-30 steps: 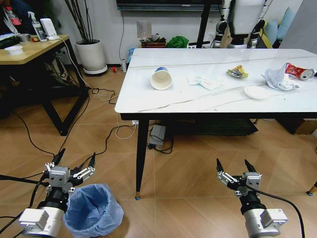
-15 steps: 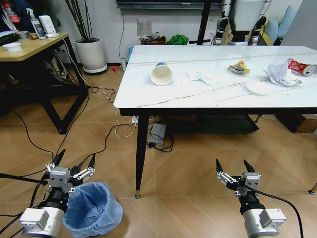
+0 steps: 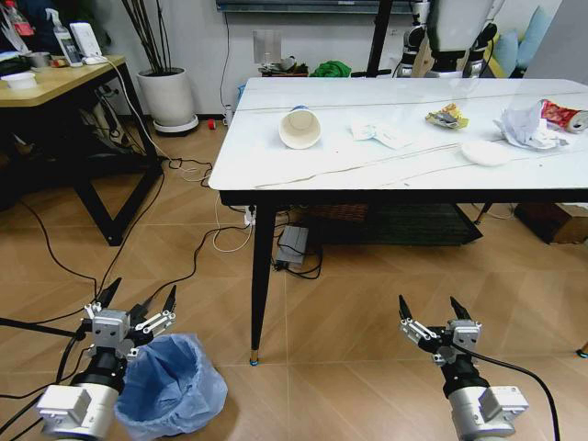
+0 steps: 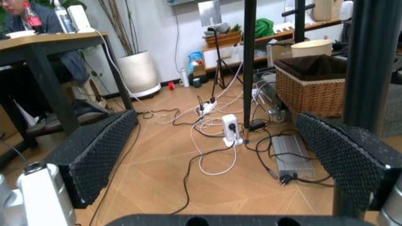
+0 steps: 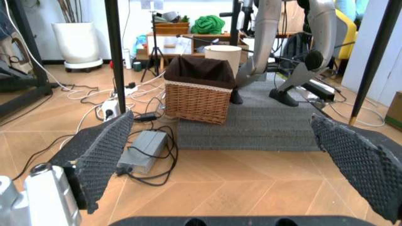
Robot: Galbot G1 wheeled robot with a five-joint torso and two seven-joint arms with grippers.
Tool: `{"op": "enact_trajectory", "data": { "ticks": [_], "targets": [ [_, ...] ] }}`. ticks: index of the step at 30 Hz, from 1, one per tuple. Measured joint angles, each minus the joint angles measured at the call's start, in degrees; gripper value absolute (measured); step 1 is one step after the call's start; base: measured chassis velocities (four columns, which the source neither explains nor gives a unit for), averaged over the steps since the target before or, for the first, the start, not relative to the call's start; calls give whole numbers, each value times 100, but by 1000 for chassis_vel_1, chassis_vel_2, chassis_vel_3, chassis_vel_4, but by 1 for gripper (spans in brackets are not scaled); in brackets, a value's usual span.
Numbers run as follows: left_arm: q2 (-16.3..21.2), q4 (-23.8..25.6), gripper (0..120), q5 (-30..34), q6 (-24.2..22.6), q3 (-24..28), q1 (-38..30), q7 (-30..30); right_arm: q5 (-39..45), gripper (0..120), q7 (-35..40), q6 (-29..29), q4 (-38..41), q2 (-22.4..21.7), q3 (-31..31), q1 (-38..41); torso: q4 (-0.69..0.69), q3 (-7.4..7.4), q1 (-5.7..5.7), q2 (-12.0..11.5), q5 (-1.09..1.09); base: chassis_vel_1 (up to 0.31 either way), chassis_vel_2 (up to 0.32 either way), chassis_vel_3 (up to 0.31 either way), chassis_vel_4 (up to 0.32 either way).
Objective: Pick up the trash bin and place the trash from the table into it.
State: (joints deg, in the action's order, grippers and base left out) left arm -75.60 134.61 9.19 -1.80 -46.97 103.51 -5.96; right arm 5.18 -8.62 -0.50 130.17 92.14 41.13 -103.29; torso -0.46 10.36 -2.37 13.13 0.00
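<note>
Head camera has shifted; table (image 3: 276,165) with trash (image 3: 299,129) lies far. Left gripper (image 3: 136,306), fingers spread, hovers beside bin (image 3: 175,386) as before. Right gripper (image 3: 435,315) spread, low right.

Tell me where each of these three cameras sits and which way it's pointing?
Head view: on the robot's head, looking forward and down at the table, the trash bin, left gripper and right gripper.
Left wrist view: on the left arm, looking low under the table, past its open fingers.
Right wrist view: on the right arm, likewise, past its open fingers.
Shared: both wrist views show the wicker basket.
</note>
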Motion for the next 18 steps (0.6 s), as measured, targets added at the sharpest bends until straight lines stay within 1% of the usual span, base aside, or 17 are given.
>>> {"op": "enact_trajectory", "data": {
  "ticks": [2, 9, 13, 14, 17, 18],
  "targets": [
    [3, -3, 100, 2, -1, -8, 1, 0, -4, 100, -1, 0, -7, 0, -18, 3, 0, -53, 18, -71, 0, 0, 0, 0, 0],
    [3, -75, 100, 85, -54, -30, -6, 25, -29, 100, -3, 3, -21, 0, -25, 6, 0, -157, 59, -216, 1, 0, 0, 0, 0],
    [85, -312, 100, 185, -352, -94, -61, 125, -32, 100, -4, 8, 1, -1, -2, -23, 0, -184, 79, -263, 0, 0, 0, 0, 0],
    [85, -312, 100, 185, -352, -94, -61, 125, -32, 100, -4, 8, 1, -1, -2, -23, 0, -184, 79, -263, 0, 0, 0, 0, 0],
    [388, -617, 100, 477, -801, -177, -108, 216, -13, 100, 0, 19, -11, -1, 18, -30, 1, -186, 81, -268, -1, 0, 0, 0, 0],
    [388, -617, 100, 477, -801, -177, -108, 216, -13, 100, 0, 19, -11, -1, 18, -30, 1, -186, 81, -268, -1, 0, 0, 0, 0]
  ]
}}
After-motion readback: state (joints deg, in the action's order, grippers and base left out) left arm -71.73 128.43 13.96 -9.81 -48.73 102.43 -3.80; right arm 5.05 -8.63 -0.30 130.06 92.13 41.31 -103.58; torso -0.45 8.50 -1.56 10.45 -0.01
